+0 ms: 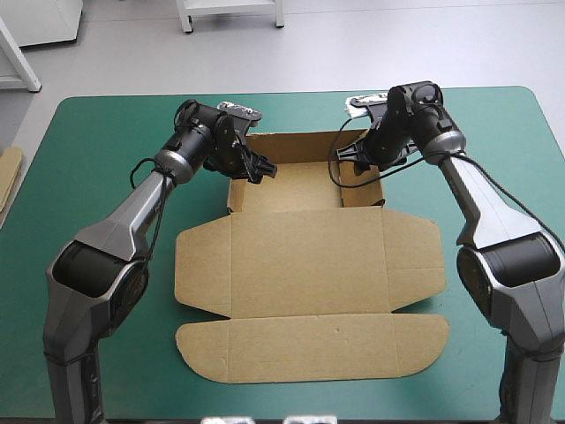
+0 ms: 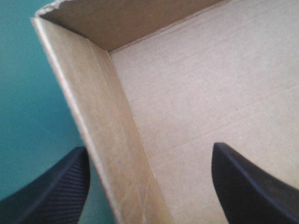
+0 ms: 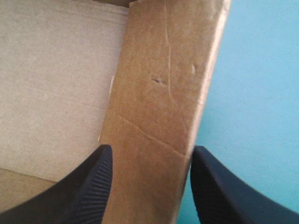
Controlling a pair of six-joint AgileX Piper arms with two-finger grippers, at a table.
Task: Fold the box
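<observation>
- Box sits mid worktop. Far part is a tray w/ walls up; lid & flaps lie flat on the near side.
- L tool is at the tray's left wall. Its black fingers are wide apart, one outside over the teal-green cover, one inside over the tray floor. It grips nothing.
- R tool is at the right wall. Fingers are apart, straddling the wall, which fills the gap btw them; can't tell if they touch it.
- More board shows at the worktop's left edge.

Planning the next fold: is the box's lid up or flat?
Flat: the lid lies spread on the teal-green cover; only the tray walls stand.
</observation>
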